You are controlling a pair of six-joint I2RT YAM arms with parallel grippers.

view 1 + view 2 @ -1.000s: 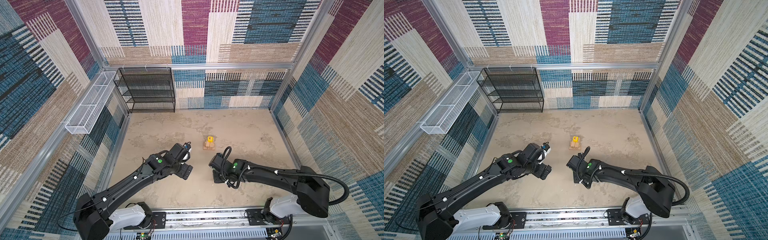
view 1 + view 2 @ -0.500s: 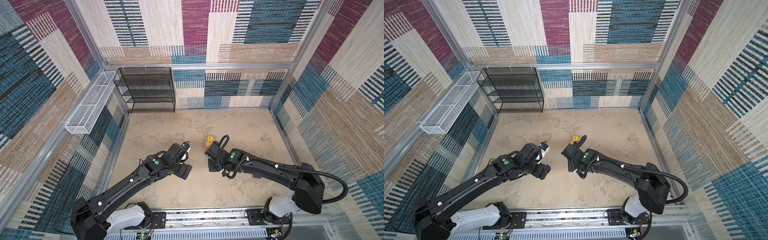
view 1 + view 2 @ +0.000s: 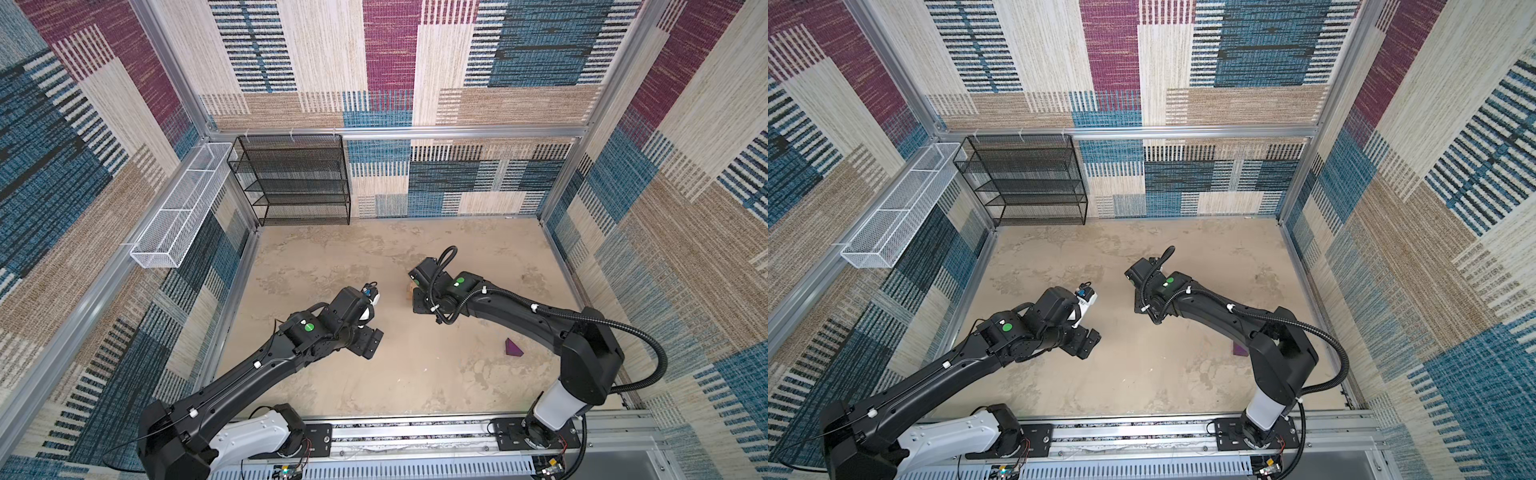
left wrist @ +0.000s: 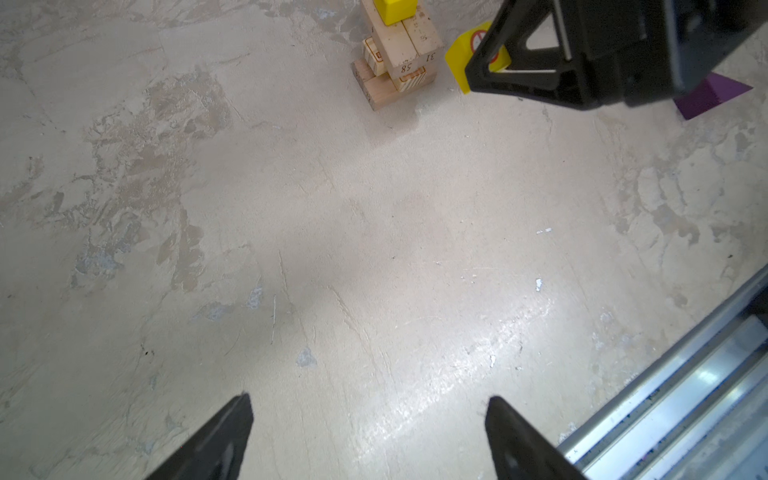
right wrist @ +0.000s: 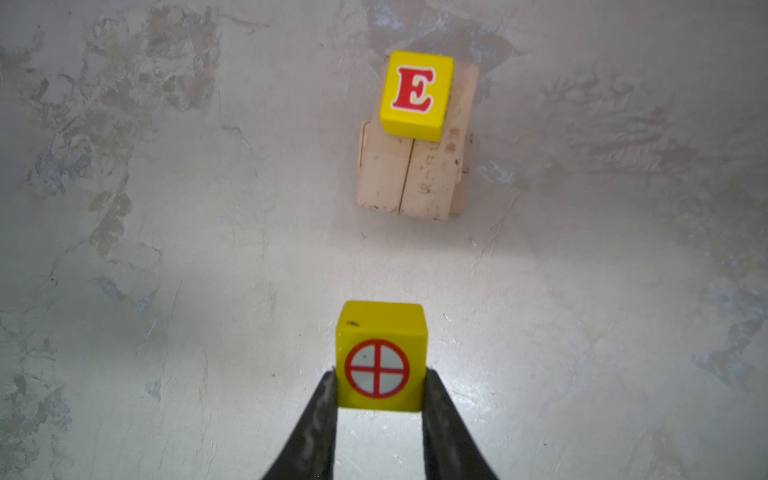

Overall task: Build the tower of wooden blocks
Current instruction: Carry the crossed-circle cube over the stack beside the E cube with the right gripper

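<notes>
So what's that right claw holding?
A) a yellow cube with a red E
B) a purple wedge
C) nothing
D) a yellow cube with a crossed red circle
D: the right gripper pinches the crossed-circle cube, while the E cube sits on the planks.

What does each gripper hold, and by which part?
The right gripper pinches the yellow cube with the crossed circle by two opposite side faces. The left gripper is open and empty.
</notes>
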